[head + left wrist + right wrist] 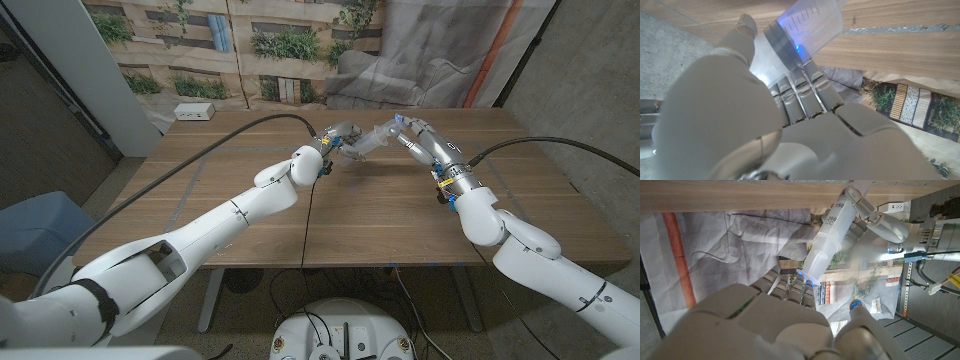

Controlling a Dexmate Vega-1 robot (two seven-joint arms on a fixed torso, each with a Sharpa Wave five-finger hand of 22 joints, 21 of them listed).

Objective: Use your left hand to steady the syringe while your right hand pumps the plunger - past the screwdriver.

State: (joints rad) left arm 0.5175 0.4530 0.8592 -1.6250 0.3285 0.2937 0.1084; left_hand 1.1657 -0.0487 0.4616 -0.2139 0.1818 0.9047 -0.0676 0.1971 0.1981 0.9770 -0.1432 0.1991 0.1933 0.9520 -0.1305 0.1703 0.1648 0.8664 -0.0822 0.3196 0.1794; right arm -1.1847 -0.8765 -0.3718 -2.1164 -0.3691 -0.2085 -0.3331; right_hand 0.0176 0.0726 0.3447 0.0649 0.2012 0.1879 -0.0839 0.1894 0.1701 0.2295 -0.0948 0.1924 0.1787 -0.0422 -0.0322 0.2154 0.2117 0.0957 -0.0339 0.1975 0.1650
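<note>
Only the left hand holds the syringe [832,240]: it grips the barrel, right hand [412,133] is open near the plunger end; pumping remains.

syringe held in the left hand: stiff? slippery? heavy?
The syringe looks like a rigid translucent plastic barrel, so probably stiff and light. Its smooth round wall may slip or twist in the left hand. The right hand pushing at its end could tilt it.

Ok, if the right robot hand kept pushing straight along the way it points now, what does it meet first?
Probably the syringe's plunger end: the right robot hand points along the syringe held in the left one, though depth is unclear.
</note>
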